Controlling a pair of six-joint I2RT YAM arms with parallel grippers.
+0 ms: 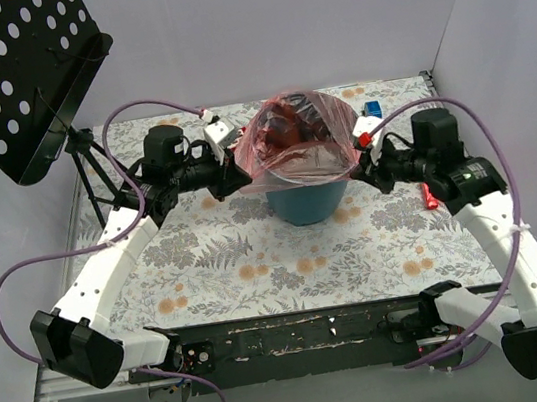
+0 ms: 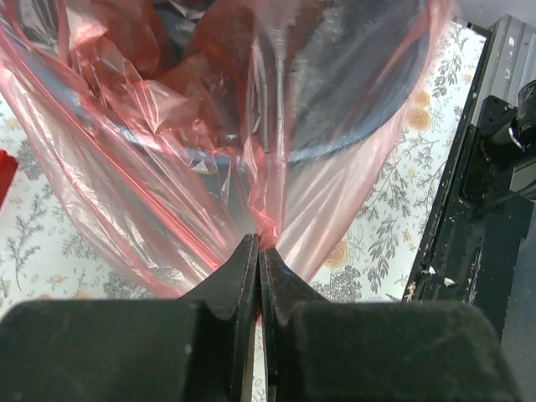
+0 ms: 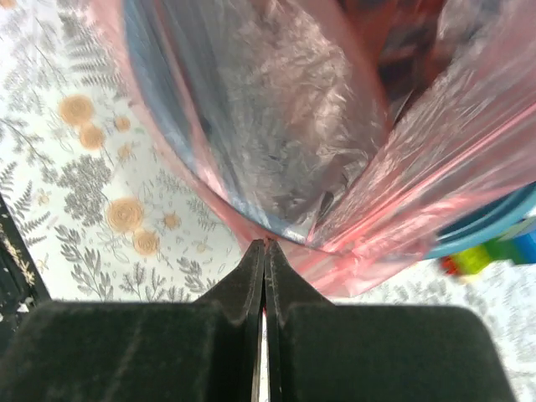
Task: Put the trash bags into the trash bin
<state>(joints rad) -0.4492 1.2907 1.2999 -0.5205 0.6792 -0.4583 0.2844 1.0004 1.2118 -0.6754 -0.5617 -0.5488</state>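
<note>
Pinching bag over bin, left hand, right hand

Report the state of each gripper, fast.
Left gripper: shut on the trash bag.
Right gripper: shut on the same trash bag.

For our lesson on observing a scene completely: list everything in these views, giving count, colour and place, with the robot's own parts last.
trash bag: one visible, translucent red-pink, draped over the bin's mouth
trash bin: one, teal-blue, centre of the table
small block: one, blue, behind the bin, to the right
small object: one, red, beside the right arm
music stand: one, black, perforated, far left corner
table cover: one, grey and orange floral, under everything
cables: two, purple, looping off the arms
arms: two, white and black, either side of the bin
left tool: black, shut on the bag's edge
right tool: black, shut on the bag's opposite edge
</note>
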